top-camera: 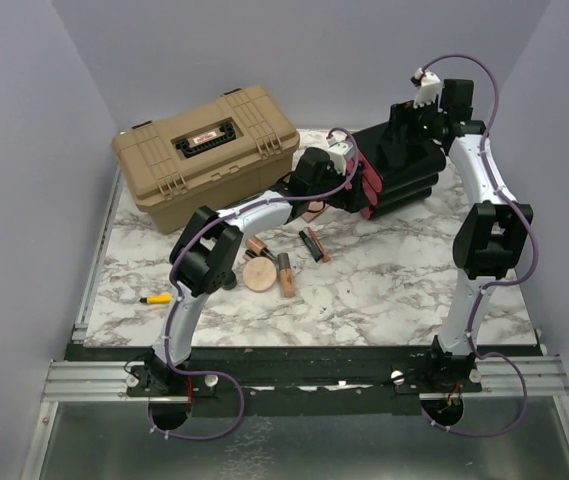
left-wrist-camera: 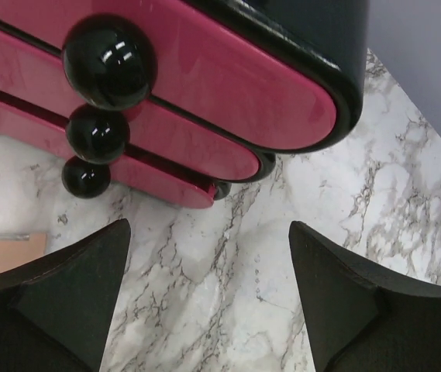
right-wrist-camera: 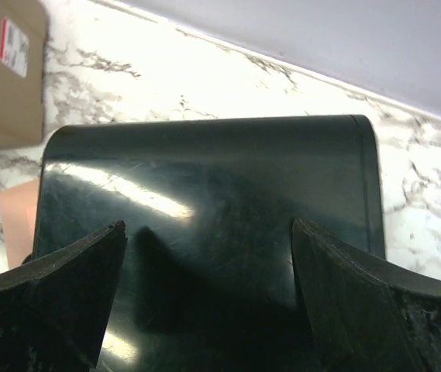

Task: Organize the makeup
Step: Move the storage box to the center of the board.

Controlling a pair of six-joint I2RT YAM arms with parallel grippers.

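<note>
My left pincer [left-wrist-camera: 208, 225]: jaws wide, empty, low over the white marble table [left-wrist-camera: 406, 178]. It faces the glossy black box with pink drawers [left-wrist-camera: 228, 101], likely to reach a knob. My right pincer [right-wrist-camera: 208, 225]: spread above the box top, gripping nothing. Makeup lies loose nearer me: round peach compact [top-camera: 260, 273], copper lipstick tubes [top-camera: 286, 275]. Bare marble lies beneath the left jaws; the wall crowds the box's rear.

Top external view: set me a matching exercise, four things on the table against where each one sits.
Things:
1. tan case
2. yellow pen
3. round peach compact
4. black box with pink drawers

Places:
A. middle of the table, beside the copper tubes
B. back, right of centre
C. back left corner
D. near the left edge, alone

Pairs: 1-C; 2-D; 3-A; 4-B
</note>
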